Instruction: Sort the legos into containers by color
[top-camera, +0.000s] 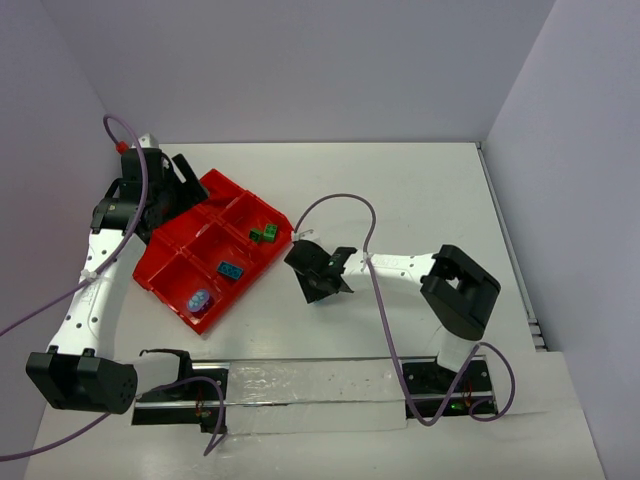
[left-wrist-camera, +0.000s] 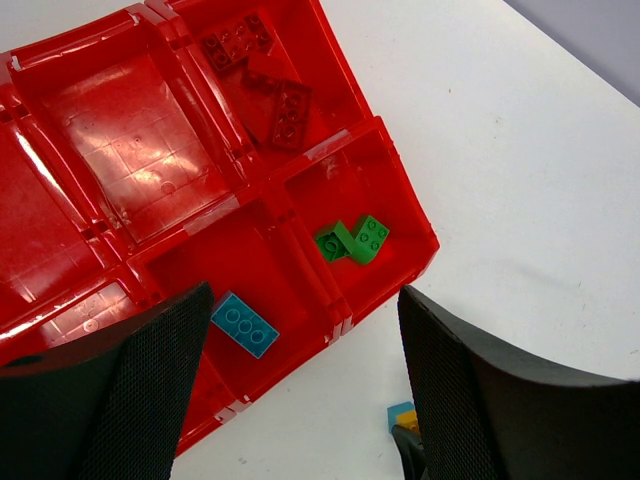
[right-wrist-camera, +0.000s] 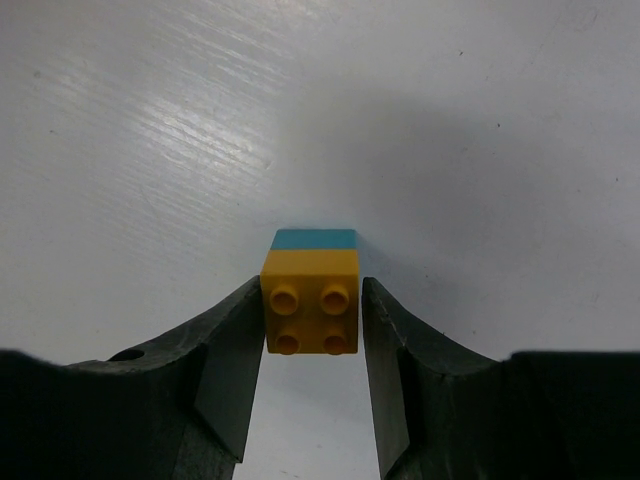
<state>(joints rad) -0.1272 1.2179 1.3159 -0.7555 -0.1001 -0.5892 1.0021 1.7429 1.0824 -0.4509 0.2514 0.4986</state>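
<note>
Sorting partly done: red bricks (left-wrist-camera: 262, 75), green bricks (left-wrist-camera: 352, 240) and a teal brick (left-wrist-camera: 245, 325) lie in separate compartments of the tray (left-wrist-camera: 110, 110). Outstanding: a yellow-and-teal cube (right-wrist-camera: 310, 300) on the tabletop (right-wrist-camera: 450, 120) nearby, pinched between the jaws of the right gripper (right-wrist-camera: 311, 292). Jaws of the left gripper (left-wrist-camera: 305, 300) stand spread, empty.

Bare white table (top-camera: 430, 190) lies open right of the red tray (top-camera: 165, 262). The left gripper (top-camera: 175, 190) hangs over the tray's far-left corner. The right gripper (top-camera: 322, 275) and its purple cable (top-camera: 345, 196) occupy mid-table.
</note>
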